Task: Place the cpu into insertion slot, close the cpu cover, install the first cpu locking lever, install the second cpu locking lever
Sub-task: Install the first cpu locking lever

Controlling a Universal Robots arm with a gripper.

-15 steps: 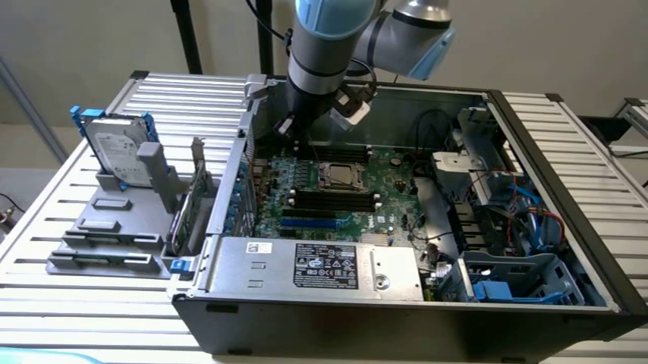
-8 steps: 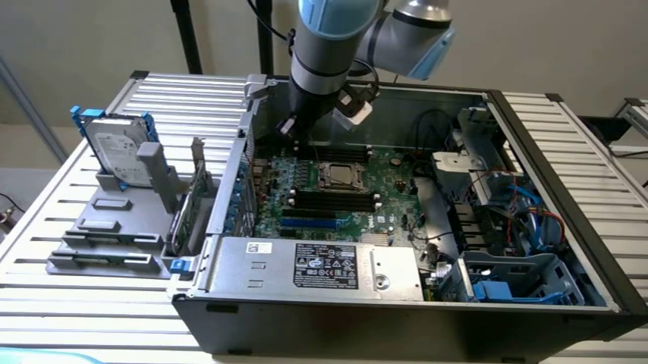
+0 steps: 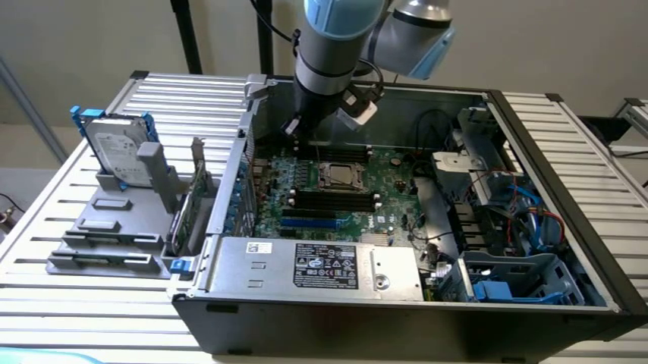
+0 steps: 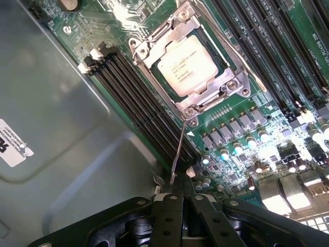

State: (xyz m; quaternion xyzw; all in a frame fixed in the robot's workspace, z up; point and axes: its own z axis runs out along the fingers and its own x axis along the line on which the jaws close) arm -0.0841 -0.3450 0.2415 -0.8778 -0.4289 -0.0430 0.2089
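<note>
While the cpu (image 4: 186, 66) is lying in the insertion slot (image 4: 166, 85), the gripper (image 4: 180, 199), fingers (image 4: 167, 218) pressed together, is hovering by a locking lever (image 4: 179, 154) at the motherboard's (image 4: 259, 105) edge.

A hard drive (image 3: 114, 150) stands in a grey rack (image 3: 106, 227) beside the computer case (image 3: 405, 327)

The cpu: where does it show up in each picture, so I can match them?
Exterior view: the cpu sits inside the computer case, below the arm.
Wrist view: the cpu is the pale square framed by the silvery cpu cover.
Shared landmark: the long black memory slots beside it.
</note>
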